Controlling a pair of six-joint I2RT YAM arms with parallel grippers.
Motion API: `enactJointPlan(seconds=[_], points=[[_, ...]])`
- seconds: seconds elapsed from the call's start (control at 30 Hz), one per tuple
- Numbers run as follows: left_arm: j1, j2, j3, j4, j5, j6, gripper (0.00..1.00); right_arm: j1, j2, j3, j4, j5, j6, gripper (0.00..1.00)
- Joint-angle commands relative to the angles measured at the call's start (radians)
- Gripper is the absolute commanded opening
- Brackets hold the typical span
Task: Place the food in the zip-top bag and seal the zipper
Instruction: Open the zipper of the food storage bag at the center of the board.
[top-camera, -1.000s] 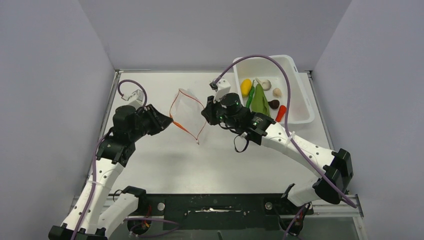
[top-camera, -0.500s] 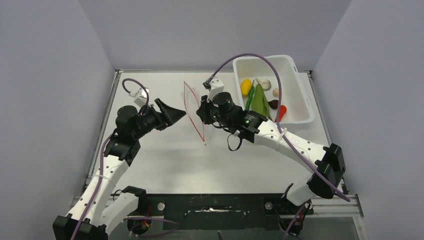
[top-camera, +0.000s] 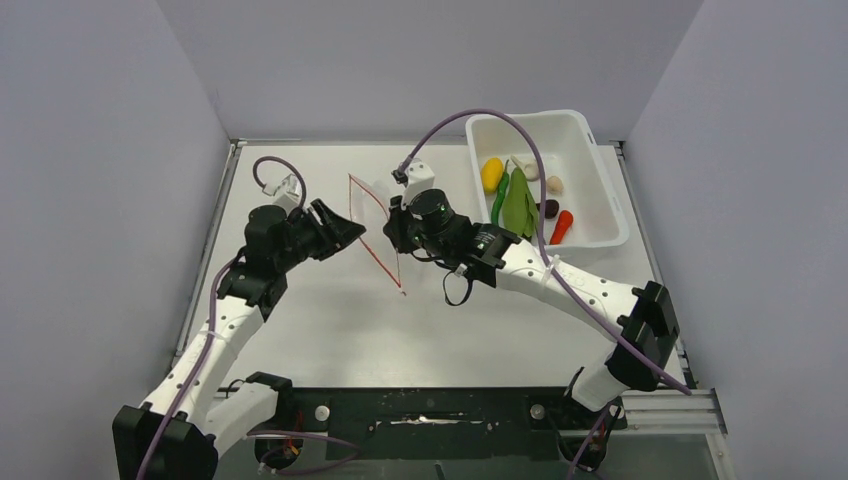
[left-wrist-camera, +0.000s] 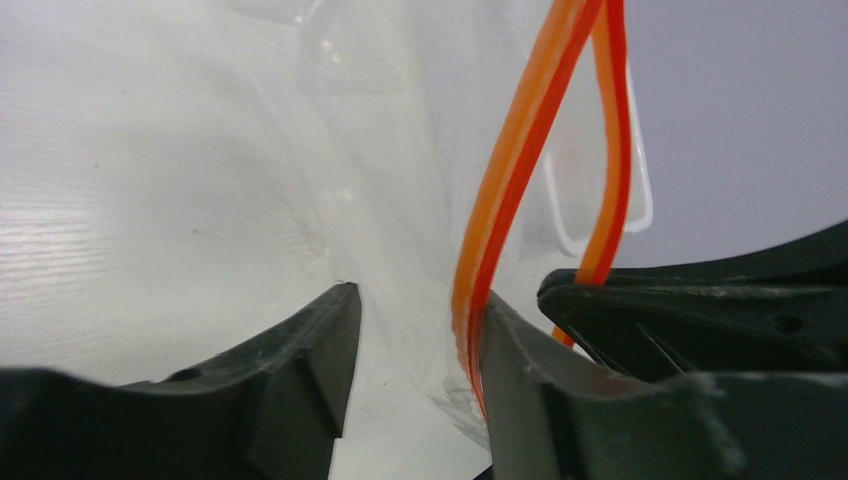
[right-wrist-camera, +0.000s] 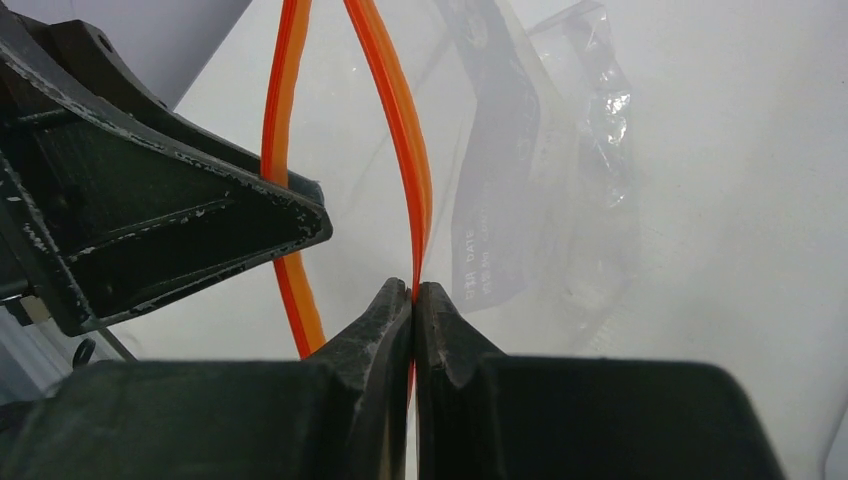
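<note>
Pinching zipper (right-wrist-camera: 405, 150), right end effector (right-wrist-camera: 414, 292), wrist view

Site type: robotics laboratory test cell. Evidence recorded: plain grey partition walls (top-camera: 100, 150) enclosed a white tabletop (top-camera: 320, 320) on three sides. A left arm (top-camera: 215, 335) and a right arm (top-camera: 560, 280), white with black joints, were bolted to a black base rail (top-camera: 430, 412) at the near edge. A purple cable (top-camera: 490, 111) looped above the right hand (top-camera: 390, 223). A white tub (top-camera: 600, 180) of toy foods (top-camera: 518, 205) stood to that hand's right, slightly farther back.
</note>
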Motion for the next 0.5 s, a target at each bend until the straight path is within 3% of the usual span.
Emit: enactJointPlan(seconds=[0.0,0.1,0.17,0.47], points=[[-0.004,-0.034,0.068,-0.095,-0.166,0.097,0.36,-0.006,-0.021,0.032,0.031,0.064,0.000,0.00],[-0.005,-0.068,0.070,-0.132,-0.241,0.136,0.11,-0.025,-0.042,0.009,0.031,0.072,0.009,0.00],[-0.005,-0.092,0.073,-0.151,-0.284,0.170,0.00,-0.037,-0.063,-0.014,0.033,0.101,0.015,0.00],[-0.004,-0.159,0.097,-0.181,-0.361,0.320,0.00,-0.084,-0.127,-0.111,0.077,0.070,0.041,0.00]])
